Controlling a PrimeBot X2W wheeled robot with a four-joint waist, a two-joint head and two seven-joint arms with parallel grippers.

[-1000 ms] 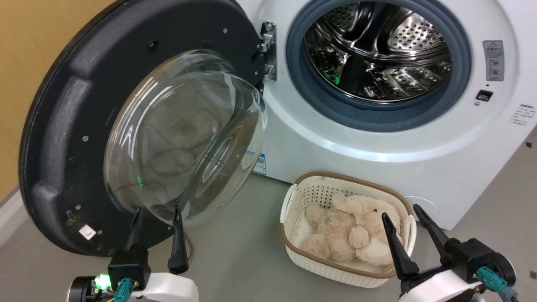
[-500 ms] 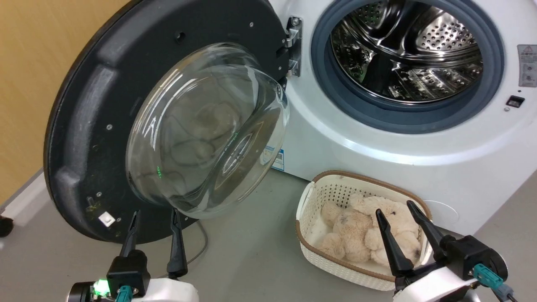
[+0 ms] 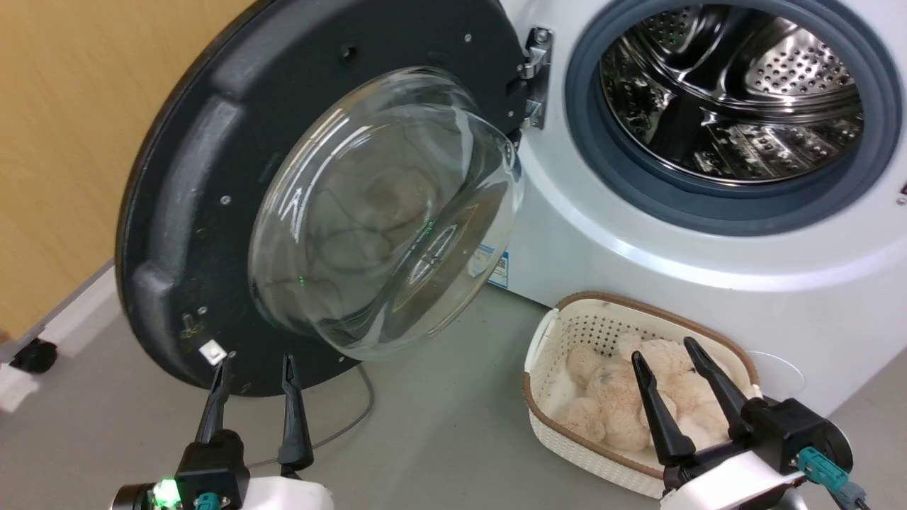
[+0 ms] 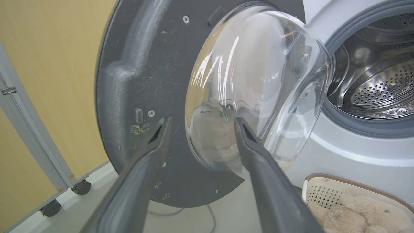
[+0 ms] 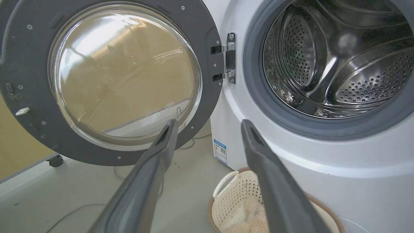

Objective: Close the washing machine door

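The washing machine door (image 3: 184, 212) stands wide open to the left of the white washing machine (image 3: 638, 276), its clear glass bowl (image 3: 386, 212) bulging toward me and its metal hinge (image 3: 536, 78) at the upper right edge. The steel drum (image 3: 737, 92) shows inside the grey gasket. My left gripper (image 3: 256, 363) is open, fingertips in front of the lower part of the door's black rim, holding nothing. In the left wrist view that gripper (image 4: 200, 121) points at the door (image 4: 136, 64). My right gripper (image 3: 662, 348) is open in front of the basket; its wrist view shows the door (image 5: 26, 64) and hinge (image 5: 228, 58).
A white woven basket (image 3: 560, 432) with beige plush toys (image 3: 623, 404) sits on the grey floor right of the door, close to the machine's front. A thin grey cable (image 3: 347, 418) lies on the floor under the door. A yellow wall (image 3: 64, 142) and a castor (image 3: 32, 354) are at left.
The head camera has turned left, so the whole scene has shifted right in the picture. Both grippers stay open and empty at about the same places in the picture.
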